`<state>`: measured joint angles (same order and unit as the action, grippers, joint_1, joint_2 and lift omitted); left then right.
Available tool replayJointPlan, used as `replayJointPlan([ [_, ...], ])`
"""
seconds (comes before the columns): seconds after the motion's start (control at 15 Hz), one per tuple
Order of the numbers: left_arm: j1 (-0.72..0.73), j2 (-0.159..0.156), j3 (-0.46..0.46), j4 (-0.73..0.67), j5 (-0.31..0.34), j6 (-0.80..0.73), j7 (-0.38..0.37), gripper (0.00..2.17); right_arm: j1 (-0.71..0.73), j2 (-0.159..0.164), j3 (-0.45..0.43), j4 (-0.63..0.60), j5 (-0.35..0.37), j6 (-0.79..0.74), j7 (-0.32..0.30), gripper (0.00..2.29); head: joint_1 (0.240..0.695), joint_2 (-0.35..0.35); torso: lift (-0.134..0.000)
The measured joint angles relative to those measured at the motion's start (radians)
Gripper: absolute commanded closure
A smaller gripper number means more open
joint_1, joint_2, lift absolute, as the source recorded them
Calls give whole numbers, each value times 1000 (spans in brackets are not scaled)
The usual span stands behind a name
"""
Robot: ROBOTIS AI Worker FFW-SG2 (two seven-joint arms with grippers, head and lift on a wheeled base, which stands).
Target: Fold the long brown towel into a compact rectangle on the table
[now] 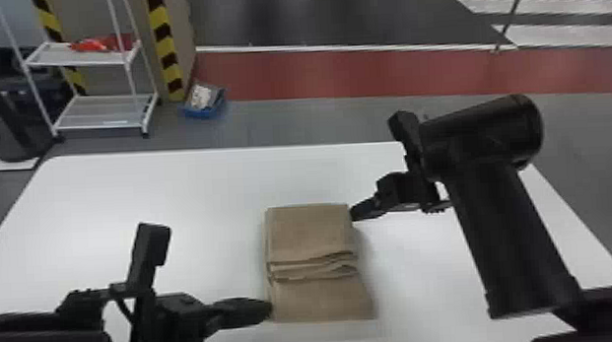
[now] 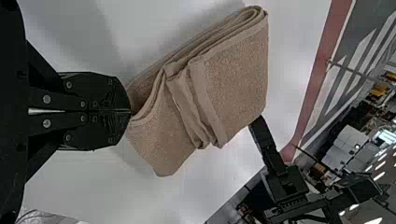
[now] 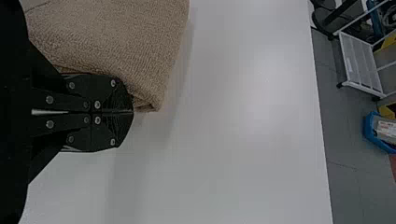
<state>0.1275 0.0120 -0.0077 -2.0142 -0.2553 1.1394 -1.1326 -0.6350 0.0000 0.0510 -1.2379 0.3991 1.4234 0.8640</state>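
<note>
Brown towel (image 1: 310, 232) lies on the table (image 1: 172, 188), long axis near to far. The left gripper (image 1: 269, 308), closed, meets its near left edge; the right gripper (image 1: 354, 214), closed, its far right. Whether cloth is pinched is unclear. The next move probably opens the grippers.

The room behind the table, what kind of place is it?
Maybe a workshop or a robot testing hall: there is yellow-and-black warning tape, a white wheeled shelf and a red stripe along the grey floor.

Brown towel (image 1: 310, 232) on white table (image 1: 172, 188)
</note>
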Motion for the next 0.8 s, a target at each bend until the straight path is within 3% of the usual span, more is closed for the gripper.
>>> replayJointPlan([
  [0.07,-10,1,7,8,2,-1,5,1983,3,0,7,-22,18,2,0,839,695,-83,-125],
  [0.13,-24,4,21,17,7,-3,8,1983,10,0,16,-52,41,4,0,434,695,-81,-125],
  [0.2,-40,7,41,28,17,-4,10,1720,24,0,28,-103,71,16,7,157,695,-71,-125],
  [0.33,-52,10,74,32,39,2,31,110,72,0,61,-238,175,54,55,46,695,-64,-125],
  [0.47,-53,10,110,31,71,7,53,-2,137,0,170,-352,334,23,124,60,695,-53,-125],
  [0.6,-54,9,156,29,108,17,77,26,209,0,336,-436,494,-88,191,76,695,20,-125],
  [0.67,-53,6,191,26,139,33,103,26,229,0,403,-461,552,-132,238,90,695,50,-125],
  [0.8,-52,3,259,17,208,58,160,26,246,0,484,-490,601,-159,317,117,695,143,-125],
])
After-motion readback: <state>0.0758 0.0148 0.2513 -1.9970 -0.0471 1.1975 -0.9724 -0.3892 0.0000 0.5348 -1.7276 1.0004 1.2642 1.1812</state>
